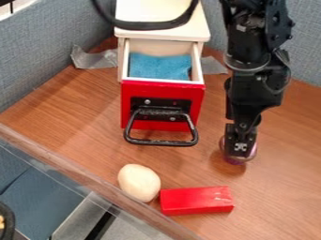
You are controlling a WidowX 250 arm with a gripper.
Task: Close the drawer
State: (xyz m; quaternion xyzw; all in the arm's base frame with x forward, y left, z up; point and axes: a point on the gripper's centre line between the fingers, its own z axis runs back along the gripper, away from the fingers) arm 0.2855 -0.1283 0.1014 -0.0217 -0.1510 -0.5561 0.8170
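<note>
The small white cabinet (162, 34) stands at the back, and its drawer (162, 105) with a red front is pulled out toward the camera. A blue cloth (159, 66) lies inside the drawer. The black handle (162, 142) sticks out from the red front. My gripper (239, 153) points down to the right of the handle, apart from the drawer. It is low over the table, at a purple round object (233, 161) that it partly covers; I cannot tell whether it holds that object.
A pale rounded object (138, 183) and a red block (196, 200) lie close together in front of the drawer, near the wooden table edge (103, 178). Grey tape (94, 58) is beside the cabinet. A black cable crosses the cabinet top.
</note>
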